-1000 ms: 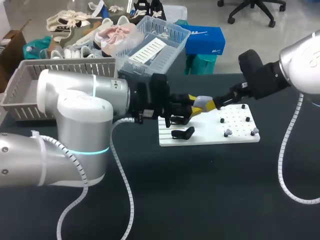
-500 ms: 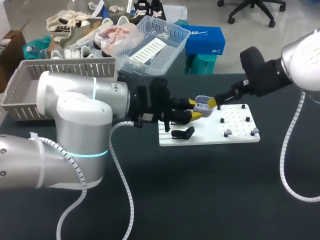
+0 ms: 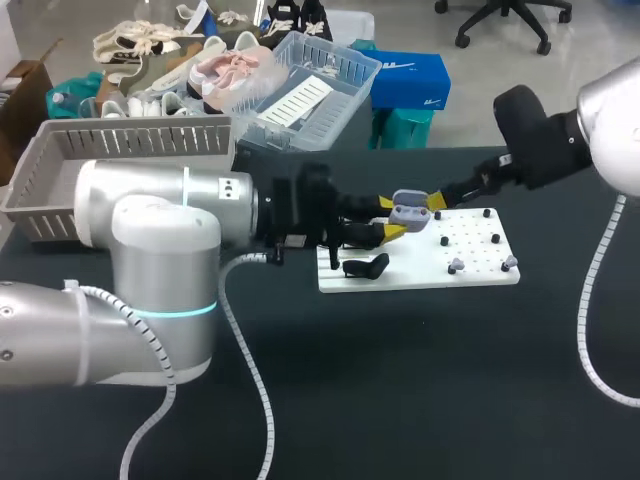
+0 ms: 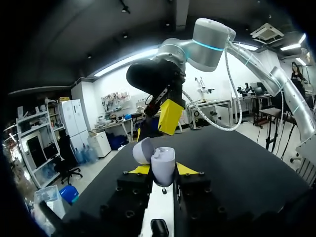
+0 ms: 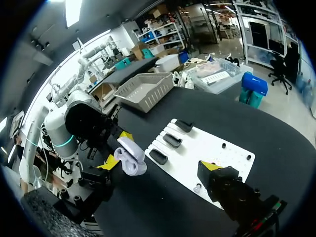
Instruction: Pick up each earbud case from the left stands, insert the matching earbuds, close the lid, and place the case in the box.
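My left gripper (image 3: pixel 390 218) is shut on a lavender earbud case (image 3: pixel 405 209) with its lid standing open, held above the left part of the white board (image 3: pixel 420 272). In the left wrist view the case (image 4: pixel 163 165) sits between the yellow tips, lid (image 4: pixel 142 150) tipped back. My right gripper (image 3: pixel 436 202) is open just right of the case, and nothing shows between its fingers (image 4: pixel 170 117). Black stands (image 3: pixel 366 266) are at the board's left. Small earbuds (image 3: pixel 455 265) rest on pegs at its right.
A grey slatted basket (image 3: pixel 120 165) stands at the table's back left, seen too in the right wrist view as the basket (image 5: pixel 145 90). Dark tabletop lies in front of the board. My left arm's thick body (image 3: pixel 150 240) fills the left side.
The right gripper has drawn back a little to the right, off the case. The left gripper still holds the case, shifted slightly right.
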Available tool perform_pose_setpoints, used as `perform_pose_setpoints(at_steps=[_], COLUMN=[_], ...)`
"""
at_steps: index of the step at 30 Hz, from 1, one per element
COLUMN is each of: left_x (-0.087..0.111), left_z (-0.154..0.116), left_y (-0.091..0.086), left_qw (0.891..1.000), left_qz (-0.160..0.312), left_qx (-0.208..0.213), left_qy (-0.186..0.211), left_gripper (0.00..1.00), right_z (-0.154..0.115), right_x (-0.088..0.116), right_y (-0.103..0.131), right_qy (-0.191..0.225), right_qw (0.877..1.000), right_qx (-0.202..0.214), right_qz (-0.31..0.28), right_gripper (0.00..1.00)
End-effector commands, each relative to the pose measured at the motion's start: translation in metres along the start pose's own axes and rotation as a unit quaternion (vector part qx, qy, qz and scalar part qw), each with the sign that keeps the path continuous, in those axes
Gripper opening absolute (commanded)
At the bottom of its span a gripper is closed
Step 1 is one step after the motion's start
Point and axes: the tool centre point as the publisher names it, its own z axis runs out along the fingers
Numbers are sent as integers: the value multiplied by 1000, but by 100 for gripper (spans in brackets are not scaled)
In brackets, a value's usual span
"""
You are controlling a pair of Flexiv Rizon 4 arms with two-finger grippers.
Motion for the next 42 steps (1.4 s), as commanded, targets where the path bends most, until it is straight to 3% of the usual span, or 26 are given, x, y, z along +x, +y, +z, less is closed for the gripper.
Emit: perform_pose_setpoints(at_steps=[1,14,23,30,42], left_x=[3,15,12,13,13], left_z=[4,10,13,13,13], left_y=[0,25,26,31,31], left_qw=[998,998,997,998,998], left_qz=[7,13,9,-8,-8], left_qx=[-39,-37,-25,-27,-27], left_qy=[-47,-54,-70,-58,-58], left_gripper=[0,0,0,0,0], right_z=[-12,-23,-25,-27,-28], right_x=[13,37,40,43,66], right_y=[6,-6,-12,-13,-20], right_qy=[-2,-14,-14,-15,13], right_qw=[999,997,996,995,991], right_qx=[32,57,63,66,102], right_qz=[8,54,69,75,88], right_gripper=[100,100,100,100,100])
